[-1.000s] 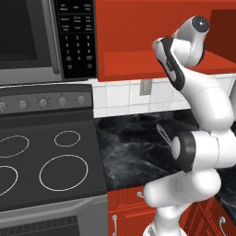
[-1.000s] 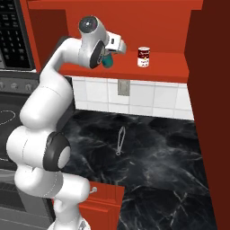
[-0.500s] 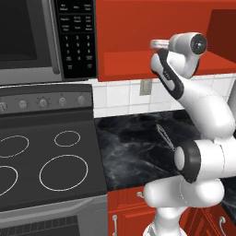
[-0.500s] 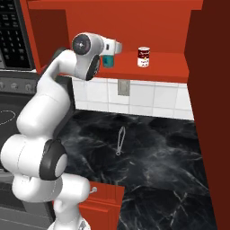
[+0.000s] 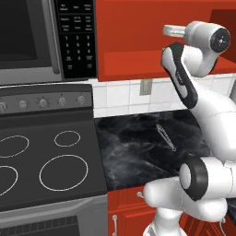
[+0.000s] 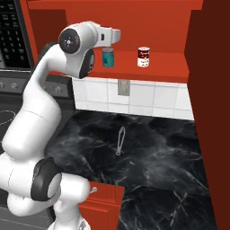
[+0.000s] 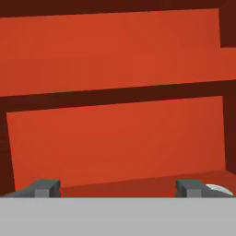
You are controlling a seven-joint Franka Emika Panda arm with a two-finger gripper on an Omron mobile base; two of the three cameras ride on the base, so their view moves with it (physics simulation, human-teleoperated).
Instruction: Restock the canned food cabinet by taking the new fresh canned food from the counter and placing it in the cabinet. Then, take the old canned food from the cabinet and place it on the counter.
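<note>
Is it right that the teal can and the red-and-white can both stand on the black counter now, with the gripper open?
Not quite. Both cans stand on the floor of the red cabinet, not on the counter. The right base view shows the teal can and the red-and-white can upright and apart there. The gripper is indeed open and holds nothing.

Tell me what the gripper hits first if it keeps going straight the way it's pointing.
Most likely the red back wall of the cabinet. The gripper stands open, aimed into the cabinet, with nothing between its fingertips ahead. The red-and-white can sits just off to one side, its silver top beside one fingertip; depth is hard to judge.
</note>
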